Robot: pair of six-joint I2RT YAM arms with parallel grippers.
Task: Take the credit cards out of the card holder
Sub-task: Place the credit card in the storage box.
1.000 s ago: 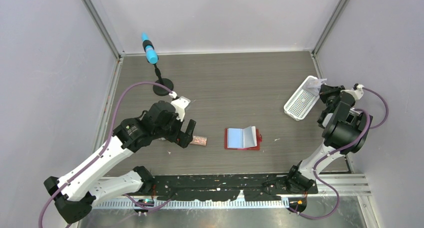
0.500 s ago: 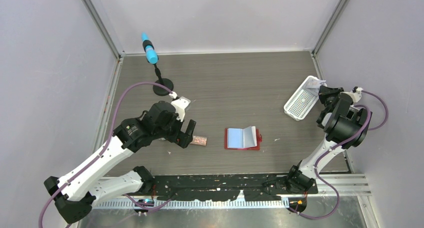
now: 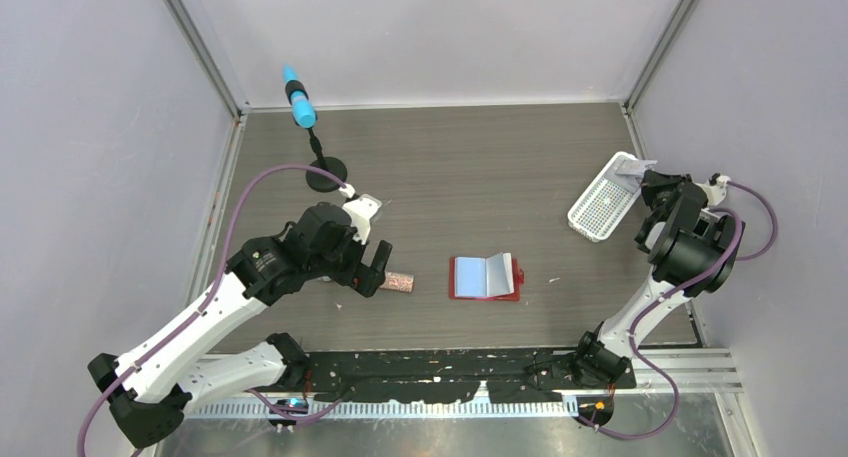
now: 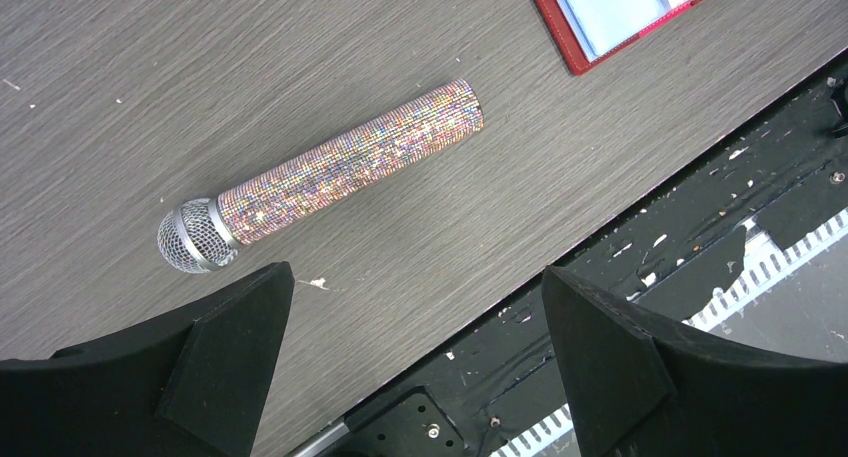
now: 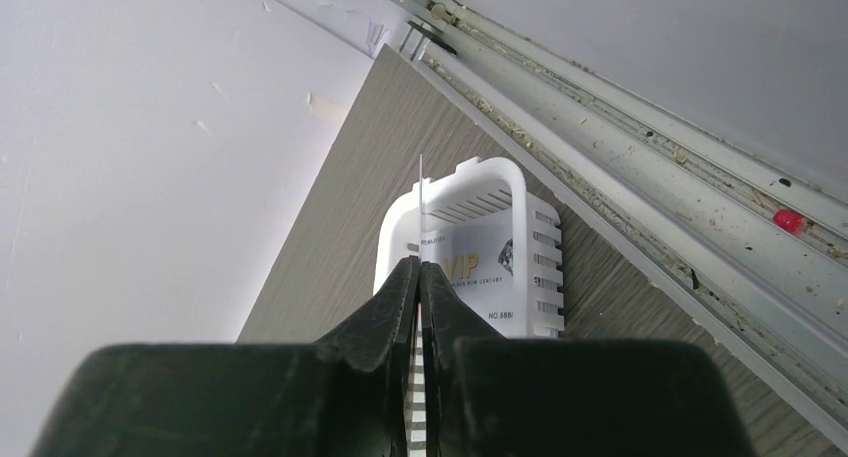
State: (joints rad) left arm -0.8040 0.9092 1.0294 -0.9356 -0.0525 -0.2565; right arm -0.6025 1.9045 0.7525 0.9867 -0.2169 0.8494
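Note:
The red card holder [image 3: 486, 277] lies open on the table's middle, its light blue pockets facing up; one corner [image 4: 563, 32] shows in the left wrist view. My right gripper [image 3: 645, 182] hovers over the white basket [image 3: 603, 210], shut on a thin credit card [image 5: 421, 202] seen edge-on, which sticks out past the fingertips. Another credit card [image 5: 480, 272], printed VIP, lies flat inside the basket. My left gripper [image 4: 414, 272] stands wide open and holds nothing, well above the table near its front edge, left of the card holder.
A glittery microphone [image 4: 340, 167] lies on the table just ahead of the left gripper. A blue-tipped stand [image 3: 322, 172] is at the back left. The basket sits close to the right wall rail [image 5: 640, 147]. A black strip [image 4: 700, 207] borders the table's front edge.
The right wrist has shifted slightly right, and the held card has levelled out above the basket's far end. The left arm has not moved.

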